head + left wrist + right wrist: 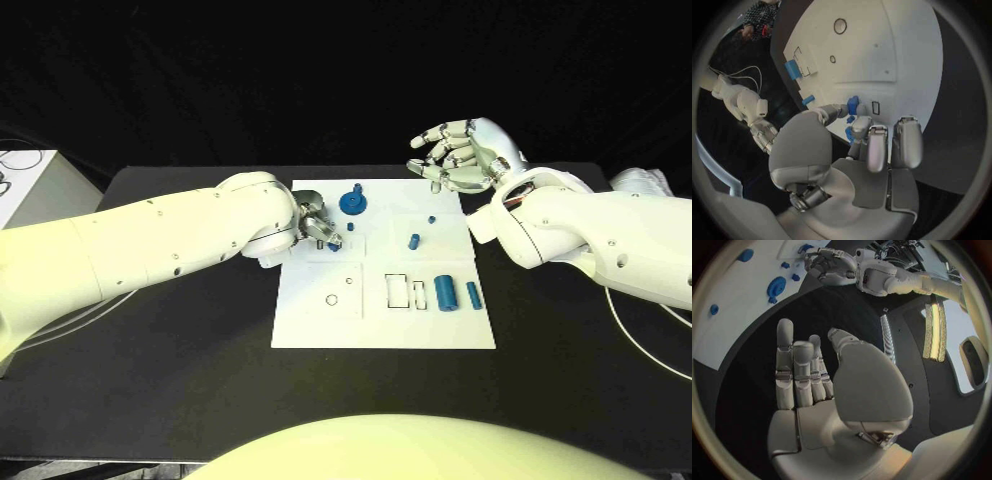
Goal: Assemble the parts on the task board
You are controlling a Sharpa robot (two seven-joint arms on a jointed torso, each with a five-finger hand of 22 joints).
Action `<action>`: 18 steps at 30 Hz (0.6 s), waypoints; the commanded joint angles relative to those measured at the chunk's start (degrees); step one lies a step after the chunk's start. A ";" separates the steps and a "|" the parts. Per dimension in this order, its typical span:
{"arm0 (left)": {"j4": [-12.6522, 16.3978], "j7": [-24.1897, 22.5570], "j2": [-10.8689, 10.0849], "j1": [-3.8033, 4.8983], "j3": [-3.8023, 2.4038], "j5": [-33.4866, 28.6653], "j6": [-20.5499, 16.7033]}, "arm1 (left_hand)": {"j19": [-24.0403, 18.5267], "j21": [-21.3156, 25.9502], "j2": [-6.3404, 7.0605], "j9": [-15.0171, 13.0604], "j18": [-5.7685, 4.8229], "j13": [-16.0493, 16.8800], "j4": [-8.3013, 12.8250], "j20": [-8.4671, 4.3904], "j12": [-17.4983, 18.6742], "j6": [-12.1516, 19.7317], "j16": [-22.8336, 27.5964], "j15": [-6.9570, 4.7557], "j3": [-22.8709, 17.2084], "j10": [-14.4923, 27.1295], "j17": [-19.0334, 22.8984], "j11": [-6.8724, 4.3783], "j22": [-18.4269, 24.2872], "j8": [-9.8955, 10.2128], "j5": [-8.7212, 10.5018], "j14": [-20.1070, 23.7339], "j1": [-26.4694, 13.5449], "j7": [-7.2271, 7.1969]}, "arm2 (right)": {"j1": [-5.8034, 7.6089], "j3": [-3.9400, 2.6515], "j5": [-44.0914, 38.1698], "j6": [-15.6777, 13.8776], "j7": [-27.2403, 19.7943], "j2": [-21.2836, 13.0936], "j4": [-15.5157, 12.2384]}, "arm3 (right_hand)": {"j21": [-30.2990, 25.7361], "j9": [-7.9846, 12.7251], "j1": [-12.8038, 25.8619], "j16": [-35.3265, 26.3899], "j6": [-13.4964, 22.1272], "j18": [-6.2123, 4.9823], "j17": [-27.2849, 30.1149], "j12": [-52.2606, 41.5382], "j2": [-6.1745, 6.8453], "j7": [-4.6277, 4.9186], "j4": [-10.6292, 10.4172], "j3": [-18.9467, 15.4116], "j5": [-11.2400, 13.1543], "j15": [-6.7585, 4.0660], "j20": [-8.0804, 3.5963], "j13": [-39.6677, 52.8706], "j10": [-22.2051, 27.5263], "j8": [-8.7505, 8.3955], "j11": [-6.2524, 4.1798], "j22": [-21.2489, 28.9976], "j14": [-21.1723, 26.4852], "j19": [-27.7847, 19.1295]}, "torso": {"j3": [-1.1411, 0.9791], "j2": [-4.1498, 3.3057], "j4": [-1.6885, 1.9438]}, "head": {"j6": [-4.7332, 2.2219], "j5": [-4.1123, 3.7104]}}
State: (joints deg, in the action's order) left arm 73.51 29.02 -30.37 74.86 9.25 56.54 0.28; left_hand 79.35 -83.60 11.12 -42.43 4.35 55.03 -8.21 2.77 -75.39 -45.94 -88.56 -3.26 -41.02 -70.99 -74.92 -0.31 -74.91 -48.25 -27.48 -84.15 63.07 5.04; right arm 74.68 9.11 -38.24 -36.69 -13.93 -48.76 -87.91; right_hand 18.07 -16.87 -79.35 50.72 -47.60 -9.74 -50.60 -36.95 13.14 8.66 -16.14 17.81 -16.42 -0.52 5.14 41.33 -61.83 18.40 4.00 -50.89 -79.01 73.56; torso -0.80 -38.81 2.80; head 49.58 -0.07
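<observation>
The white task board [378,318] lies mid-table. My left hand [320,228] is low over its far left part, thumb and fingers [862,124] closed around a small blue part [851,119]; how firmly it is pinched is hard to tell. A round blue part with a peg [355,205] stands just beyond that hand. Two small blue parts [430,220] [414,241] lie further right. Two blue cylinders [446,292] [473,294] lie beside rectangular slots [397,290]. My right hand [459,155] hangs above the board's far right corner, fingers partly curled and holding nothing.
Round holes [333,298] mark the board's near left area. A white box with cables [22,180] stands at the table's far left. Bare black table [173,380] surrounds the board.
</observation>
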 commanded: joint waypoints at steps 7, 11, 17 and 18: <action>1.17 -0.73 -0.46 -0.07 -0.25 0.96 -4.08 | 0.44 -0.27 -0.13 -0.17 -0.91 0.28 11.25 0.07 -0.25 -1.70 -0.07 -0.41 -10.85 -0.70 -12.21 -0.06 -0.68 -0.15 -0.59 -4.96 0.15 -1.08 | -0.13 -0.02 -0.08 0.66 -0.50 -0.01 0.06 | -0.36 0.09 0.42 -0.29 0.07 -0.68 -0.03 0.14 -0.03 0.31 -0.08 0.40 -0.20 0.00 0.16 -0.05 0.53 0.33 -0.03 0.05 0.46 0.29 | 0.01 0.01 0.05 | 0.17 0.01; 1.14 -0.93 -0.39 -0.07 -0.19 1.35 -4.26 | 0.44 -0.27 -0.13 -0.17 -0.91 0.28 11.25 0.07 -0.25 -1.70 -0.07 -0.41 -10.85 -0.70 -12.21 -0.06 -0.68 -0.15 -0.59 -4.96 0.15 -1.08 | -0.15 -0.02 -0.07 0.69 -0.49 0.00 0.07 | -0.36 0.09 0.42 -0.29 0.07 -0.68 -0.03 0.14 -0.03 0.31 -0.08 0.40 -0.20 0.00 0.16 -0.05 0.53 0.33 -0.03 0.05 0.46 0.29 | -0.01 0.05 0.03 | 0.24 0.02; 0.82 -1.13 -0.07 -0.28 -0.04 1.58 -4.44 | 0.51 -0.32 -0.09 -0.18 -0.93 0.19 11.29 0.04 -0.21 -1.77 -0.08 -0.43 -10.88 -0.68 -12.24 -0.08 -0.78 -0.13 -0.66 -4.97 0.15 -1.10 | -0.18 -0.02 -0.06 0.70 -0.45 0.02 0.10 | -0.36 0.09 0.42 -0.29 0.07 -0.68 -0.03 0.14 -0.03 0.31 -0.08 0.40 -0.20 0.00 0.16 -0.05 0.53 0.33 -0.03 0.05 0.46 0.29 | 0.05 0.05 0.05 | 0.29 0.08; 0.77 -1.16 -0.03 -0.32 -0.03 1.69 -4.47 | 0.51 -0.32 -0.09 -0.18 -0.93 0.19 11.29 0.04 -0.21 -1.77 -0.08 -0.43 -10.88 -0.68 -12.24 -0.08 -0.78 -0.13 -0.66 -4.97 0.15 -1.10 | -0.18 -0.02 -0.06 0.70 -0.45 0.03 0.11 | -0.36 0.09 0.42 -0.29 0.07 -0.68 -0.03 0.14 -0.03 0.31 -0.08 0.40 -0.20 0.00 0.16 -0.05 0.53 0.33 -0.03 0.05 0.46 0.29 | 0.07 0.07 0.06 | 0.30 0.05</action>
State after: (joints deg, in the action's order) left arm 74.30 28.74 -30.54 74.60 9.22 57.53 -3.32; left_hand 79.34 -83.60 11.13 -42.55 4.35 55.26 -8.21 2.77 -75.39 -46.12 -88.55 -3.27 -41.02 -71.48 -74.92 -0.39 -74.92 -48.25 -27.82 -84.15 63.06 5.21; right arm 74.54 9.11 -38.21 -36.67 -13.94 -48.75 -87.81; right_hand 18.07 -16.87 -79.35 50.73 -47.60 -9.74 -50.60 -36.95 13.14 8.66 -16.14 17.81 -16.42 -0.52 5.14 41.33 -61.83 18.40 4.00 -50.89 -79.01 73.56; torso -0.77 -38.79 2.84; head 49.86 -0.01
